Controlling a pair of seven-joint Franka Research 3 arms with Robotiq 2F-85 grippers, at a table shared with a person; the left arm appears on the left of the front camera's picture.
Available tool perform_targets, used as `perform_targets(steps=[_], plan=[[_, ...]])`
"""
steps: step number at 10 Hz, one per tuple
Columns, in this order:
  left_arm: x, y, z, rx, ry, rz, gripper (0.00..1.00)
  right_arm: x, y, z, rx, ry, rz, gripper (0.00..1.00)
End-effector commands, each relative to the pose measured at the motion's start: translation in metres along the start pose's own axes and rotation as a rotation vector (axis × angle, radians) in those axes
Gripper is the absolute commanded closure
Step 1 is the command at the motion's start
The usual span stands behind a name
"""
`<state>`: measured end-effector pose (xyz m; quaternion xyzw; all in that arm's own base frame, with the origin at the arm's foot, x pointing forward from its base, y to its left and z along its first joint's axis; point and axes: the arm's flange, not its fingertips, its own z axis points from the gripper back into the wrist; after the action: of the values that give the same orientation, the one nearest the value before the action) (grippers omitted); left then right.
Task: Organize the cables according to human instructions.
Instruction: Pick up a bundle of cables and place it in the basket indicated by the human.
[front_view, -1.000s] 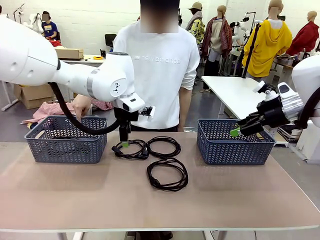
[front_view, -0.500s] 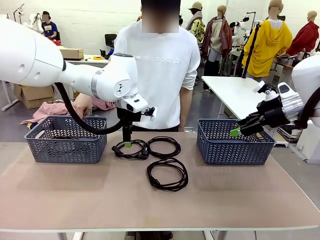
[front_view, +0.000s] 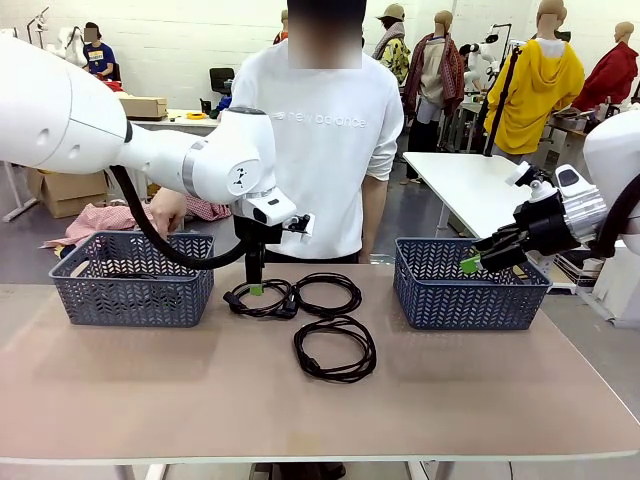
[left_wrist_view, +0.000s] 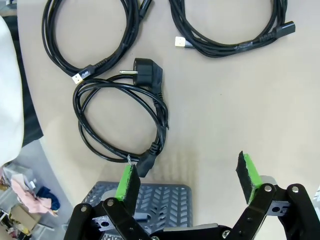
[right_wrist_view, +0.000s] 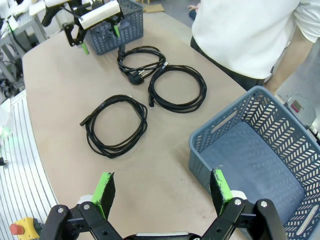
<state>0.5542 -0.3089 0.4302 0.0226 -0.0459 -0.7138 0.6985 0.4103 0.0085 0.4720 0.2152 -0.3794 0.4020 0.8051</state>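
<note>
The left pincer (front_view: 252, 289) hangs wide open just over the cable with the round plug (left_wrist_view: 120, 117), coiled on the surface (front_view: 150, 380), so next it probably must dip and pinch it, while the right pincer (right_wrist_view: 162, 187) is wide open near the right basket (front_view: 470, 295).

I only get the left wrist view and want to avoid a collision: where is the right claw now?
Observer: The right claw hangs open over a blue-grey slotted plastic basket at the table's right side.
Operator: Is it near the cords?
Observer: No. The three coiled black power cords lie left of that basket, none touching it.
Operator: And the person?
Observer: The person's hand reaches down at the far rim of the matching basket on the left.
</note>
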Motion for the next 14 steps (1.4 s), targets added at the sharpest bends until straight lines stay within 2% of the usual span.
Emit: perform_targets(steps=[1, 5, 14], plan=[[-0.007, 0.006, -0.011, 0.018, 0.0, -0.029, 0.0, 0.001, -0.004, -0.003, 0.004, -0.035, 0.018, 0.0], [-0.017, 0.021, -0.041, -0.002, 0.013, -0.112, 0.0, 0.001, -0.004, -0.003, 0.004, -0.035, 0.018, 0.0], [-0.015, 0.033, -0.091, -0.029, 0.044, -0.03, 0.0, 0.001, -0.004, -0.003, 0.004, -0.035, 0.018, 0.0]])
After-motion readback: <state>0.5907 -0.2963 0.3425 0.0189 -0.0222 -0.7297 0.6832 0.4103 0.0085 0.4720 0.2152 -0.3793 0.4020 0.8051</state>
